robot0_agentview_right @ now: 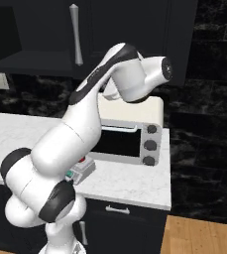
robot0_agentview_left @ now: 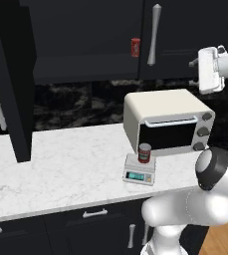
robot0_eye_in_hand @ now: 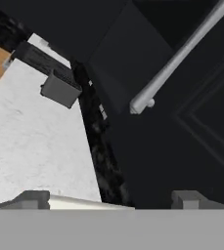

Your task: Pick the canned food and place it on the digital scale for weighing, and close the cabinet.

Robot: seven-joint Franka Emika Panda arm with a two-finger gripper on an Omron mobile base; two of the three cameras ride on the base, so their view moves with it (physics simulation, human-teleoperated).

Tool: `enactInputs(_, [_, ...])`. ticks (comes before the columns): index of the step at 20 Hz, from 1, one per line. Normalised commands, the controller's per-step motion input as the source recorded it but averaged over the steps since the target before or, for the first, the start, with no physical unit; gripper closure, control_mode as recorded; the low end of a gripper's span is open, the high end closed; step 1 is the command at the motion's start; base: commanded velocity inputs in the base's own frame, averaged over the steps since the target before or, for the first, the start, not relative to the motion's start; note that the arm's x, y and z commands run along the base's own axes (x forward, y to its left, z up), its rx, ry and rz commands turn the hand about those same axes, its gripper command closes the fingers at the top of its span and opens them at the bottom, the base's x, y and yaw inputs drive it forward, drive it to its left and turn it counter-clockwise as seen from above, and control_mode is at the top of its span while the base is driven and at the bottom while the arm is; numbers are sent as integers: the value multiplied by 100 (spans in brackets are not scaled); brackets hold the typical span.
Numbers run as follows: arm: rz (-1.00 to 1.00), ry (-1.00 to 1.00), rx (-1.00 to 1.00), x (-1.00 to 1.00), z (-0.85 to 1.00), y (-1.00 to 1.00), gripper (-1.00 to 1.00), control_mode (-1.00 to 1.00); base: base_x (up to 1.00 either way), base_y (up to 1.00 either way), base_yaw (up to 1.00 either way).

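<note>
While the canned food (robot0_agentview_left: 144,152) is resting upright on the digital scale (robot0_agentview_left: 139,173) on the bench (robot0_agentview_left: 60,164), the cabinet (robot0_agentview_left: 16,79) door is hanging open at left. The claw (robot0_eye_in_hand: 114,199), fingers spread and empty, is being held high near a bar handle (robot0_eye_in_hand: 182,53); the open door is best pushed flat near its free edge.

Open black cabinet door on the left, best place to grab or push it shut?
The open black panelled cabinet door stands edge-on over the white marble counter, swung out toward the robot. Its handle can be made out on its outer face, but I'd go for the free outer edge, low down, coming from the left side and pushing right toward the closed door's silver bar handle.
</note>
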Motion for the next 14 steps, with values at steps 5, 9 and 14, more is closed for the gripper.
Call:
enactInputs(5, [-18,-40,22,-100,11,26,-100,-100,0,0,0])
enactInputs(9, [-1,-68,2,-100,-31,100,-100,-100,0,0,0])
enactInputs(14, [-10,-48,1,-100,-17,99,-100,-100,0,0,0])
